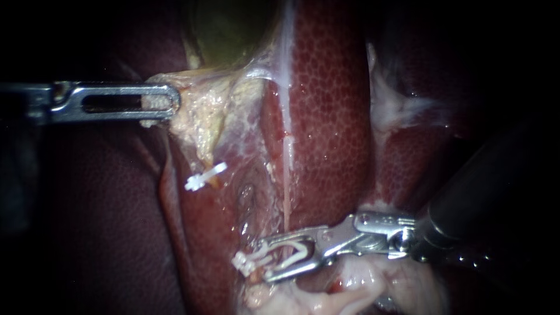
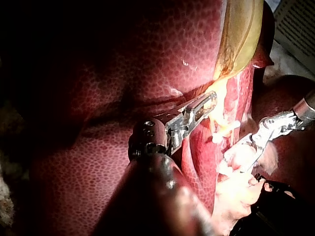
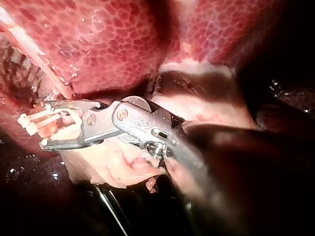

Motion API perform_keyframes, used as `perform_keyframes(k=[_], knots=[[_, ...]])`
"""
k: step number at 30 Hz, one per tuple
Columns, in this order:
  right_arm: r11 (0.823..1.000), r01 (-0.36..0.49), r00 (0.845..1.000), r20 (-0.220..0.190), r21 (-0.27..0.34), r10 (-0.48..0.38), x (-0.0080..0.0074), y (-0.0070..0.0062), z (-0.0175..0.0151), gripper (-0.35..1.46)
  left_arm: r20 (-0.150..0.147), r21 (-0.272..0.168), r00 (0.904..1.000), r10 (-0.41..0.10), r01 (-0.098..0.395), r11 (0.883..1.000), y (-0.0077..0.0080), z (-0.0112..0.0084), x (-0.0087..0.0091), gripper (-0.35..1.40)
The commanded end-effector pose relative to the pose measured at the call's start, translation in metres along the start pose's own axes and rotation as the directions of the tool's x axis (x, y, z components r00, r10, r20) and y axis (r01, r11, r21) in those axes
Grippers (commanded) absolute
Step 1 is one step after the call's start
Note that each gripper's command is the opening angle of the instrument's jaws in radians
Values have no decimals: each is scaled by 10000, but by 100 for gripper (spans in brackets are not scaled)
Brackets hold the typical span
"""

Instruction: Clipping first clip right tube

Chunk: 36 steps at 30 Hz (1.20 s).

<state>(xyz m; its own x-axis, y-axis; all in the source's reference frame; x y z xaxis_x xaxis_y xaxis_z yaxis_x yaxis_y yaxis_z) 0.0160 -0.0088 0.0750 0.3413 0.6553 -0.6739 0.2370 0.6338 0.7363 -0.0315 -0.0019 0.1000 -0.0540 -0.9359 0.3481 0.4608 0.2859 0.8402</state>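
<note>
My right instrument point(image 1: 261, 261) comes in from the lower right, its jaws open around a white clip point(image 1: 246, 261). A thin pale tube, the right tube point(image 1: 286, 186), runs down the liver and passes between those jaws. In the right wrist view the clip point(image 3: 35, 120) sits at the tips of the right instrument point(image 3: 45, 124) with reddish tissue inside it. Another white clip point(image 1: 205, 176) sits on the left tube. My left instrument point(image 1: 166, 102) holds yellowish tissue below the gallbladder point(image 1: 227, 29), jaws shut on it.
Mottled red liver point(image 1: 332, 116) lies on both sides of the tubes. Pale loose tissue point(image 1: 350, 286) bunches under the right instrument's shaft. In the left wrist view the left instrument point(image 2: 209, 101) lies across the liver with the right instrument point(image 2: 252, 147) beyond it.
</note>
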Motion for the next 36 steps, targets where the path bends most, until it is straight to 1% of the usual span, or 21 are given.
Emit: perform_keyframes(k=[1, 5, 8, 12, 16, 21, 26, 31, 36], knots=[[10000, -17, 10000, -11, 15, 17, 2, -1, -4, 42, 0, 5, 10000, 1, -1, 10000, 0, 0, 0, -35], [9999, -80, 9999, -77, -80, 79, 9, -4, -23, 42, 0, 6, 10000, 1, -1, 10000, 0, 0, 0, -35], [9997, -132, 9998, -142, -212, 129, 14, -3, -38, 43, -1, 6, 10000, 2, -2, 10000, 0, 0, 0, -35], [9988, -212, 9996, -206, -448, 203, 18, 3, -57, 48, -1, 6, 10000, 2, -2, 10000, 0, 0, 0, -35], [9982, -174, 9997, -177, -578, 164, 16, 9, -65, 49, -1, 6, 10000, 1, -1, 10000, 0, 0, 0, -35], [9975, -181, 9997, -204, -680, 167, 15, 14, -62, 51, -1, 6, 10000, 1, -1, 10000, 0, 0, 0, -35], [9966, -174, 9996, -230, -806, 156, 15, 20, -53, 53, -1, 6, 10000, 2, -2, 10000, 0, 0, 0, -35], [9960, -129, 9997, -224, -884, 110, 10, 25, -38, 55, -1, 7, 10000, 2, -2, 10000, 0, 0, 0, -35], [9947, -61, 9998, -219, -1024, 39, 2, 30, -15, 57, -1, 6, 10000, 2, -2, 10000, 0, 0, 0, -35]])
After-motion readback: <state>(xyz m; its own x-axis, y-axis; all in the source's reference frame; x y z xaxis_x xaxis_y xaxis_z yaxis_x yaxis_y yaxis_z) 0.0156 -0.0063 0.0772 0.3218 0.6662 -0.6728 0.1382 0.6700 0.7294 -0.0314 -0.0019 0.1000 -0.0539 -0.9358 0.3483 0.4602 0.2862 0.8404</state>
